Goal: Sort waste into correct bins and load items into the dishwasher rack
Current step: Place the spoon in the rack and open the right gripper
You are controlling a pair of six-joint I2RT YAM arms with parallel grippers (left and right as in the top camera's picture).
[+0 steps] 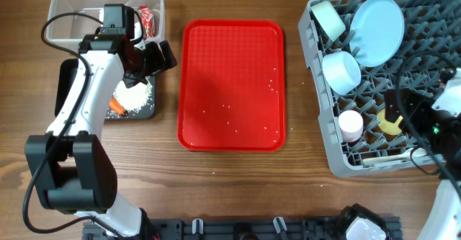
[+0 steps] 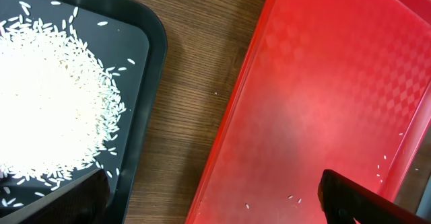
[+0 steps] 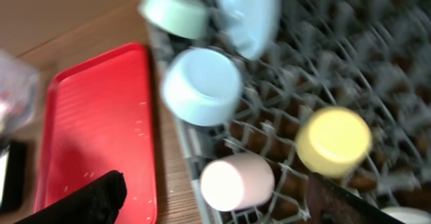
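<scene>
The left gripper (image 2: pixel 212 197) hangs at the shallow black rectangular tray's (image 2: pixel 147 109) two-o'clock corner, jaws wide and empty. The right gripper's (image 3: pixel 217 200) jaws gape empty over the grey pegged plastic rack (image 3: pixel 377 69).

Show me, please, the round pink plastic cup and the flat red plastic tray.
round pink plastic cup (image 3: pixel 237 181): right wrist view, on its pale round end.
flat red plastic tray (image 1: pixel 230 74): overhead view, on its bare middle.

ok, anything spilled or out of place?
Yes: stray rice grains dot the red tray, a few on the table beside it, away from the rice pile in the black tray.
</scene>
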